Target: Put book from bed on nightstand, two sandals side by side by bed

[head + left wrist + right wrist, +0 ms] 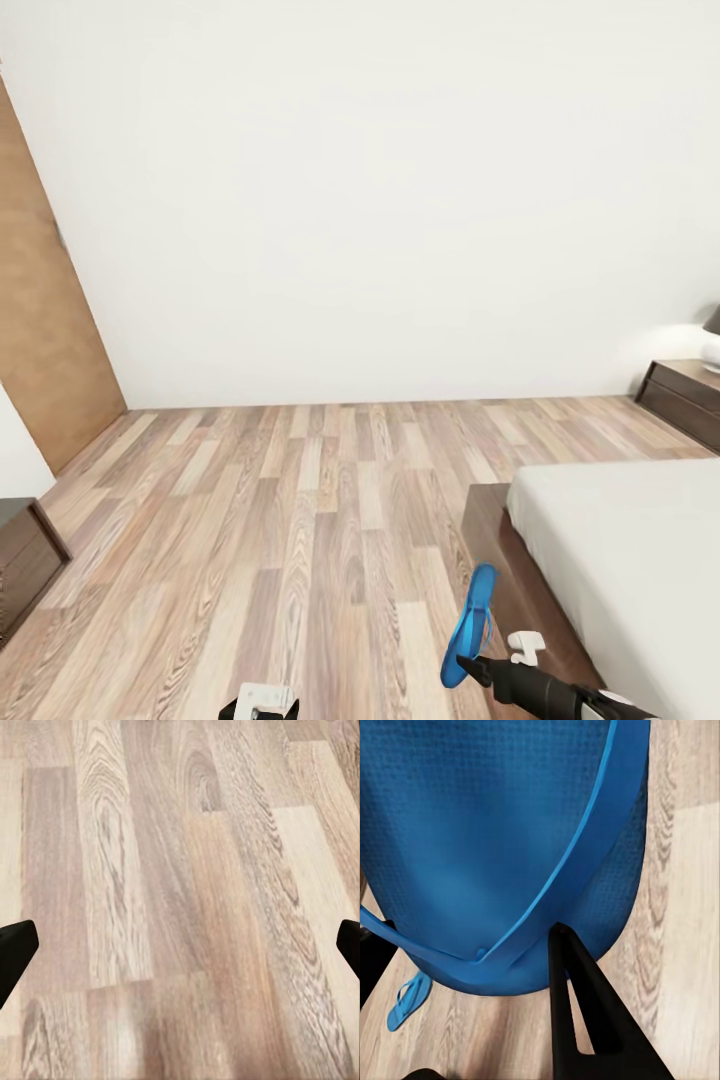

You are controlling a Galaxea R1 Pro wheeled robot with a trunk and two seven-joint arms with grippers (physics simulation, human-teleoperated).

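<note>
White walls and pale wood-plank floor (300, 520) make up most of the bedroom, with a tan door (45, 330) at nine o'clock and a dark cabinet (25, 565) below it at eight. At six o'clock the left gripper (180, 945) hangs over bare planks, its fingers spread wide. Further right, at five o'clock, the right gripper (472, 967) pinches a blue sandal (470, 625) off the floor, just beside the dark bed frame (500, 540); the sole looks finely textured and rubbery, the strap thin and pliant. The second sandal (409, 999) lies flat on the floor beneath. At three o'clock stands the nightstand (685, 395) with its lamp (712, 345). The sandal step seems under way; next, lowering this one parallel beside its mate, near the plain matte mattress (640, 560).
</note>
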